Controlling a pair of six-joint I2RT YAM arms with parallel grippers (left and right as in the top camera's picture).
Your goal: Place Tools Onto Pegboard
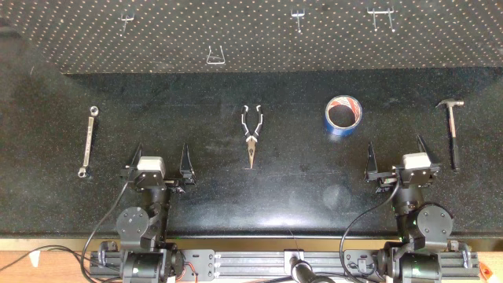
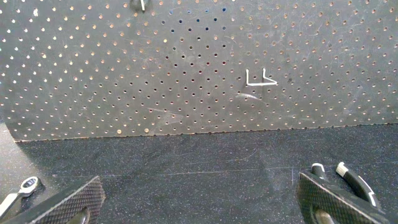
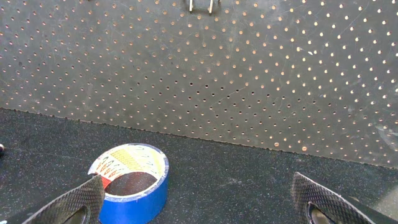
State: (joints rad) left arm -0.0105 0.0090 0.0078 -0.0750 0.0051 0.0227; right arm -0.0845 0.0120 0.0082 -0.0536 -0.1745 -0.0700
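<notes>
**Left gripper (image 1: 161, 148) and right gripper (image 1: 394, 143) both spread wide, holding nothing; tools all on the table**

Both grippers sit low near the front of the black table (image 1: 236, 196) and face the pegboard (image 1: 236, 31).

The four tools lie in a loose row, well apart from each other:
- Wrench (image 1: 87, 141): far left, lying roughly front to back, just outboard of the left gripper. The left wrist view shows its ring end beside one finger.
- Pliers (image 1: 251, 135): centre, between the two arms, with the handles toward the pegboard and the nose toward the arms. The left wrist view shows the handle tips beside the other finger.
- Tape (image 1: 343, 115): blue roll lying flat, right of centre, closest of the four to the pegboard. In the right wrist view it is just ahead of one finger and not touching it.
- Hammer (image 1: 451, 134): far right, head toward the pegboard, just outboard of the right gripper.

The pegboard stands along the back of the table. A white hook (image 1: 215, 56) sits low at its centre, and the top hooks (image 1: 380, 14) run along its upper edge. The one at upper left is probably a hook too, but it is too small to tell.
</notes>
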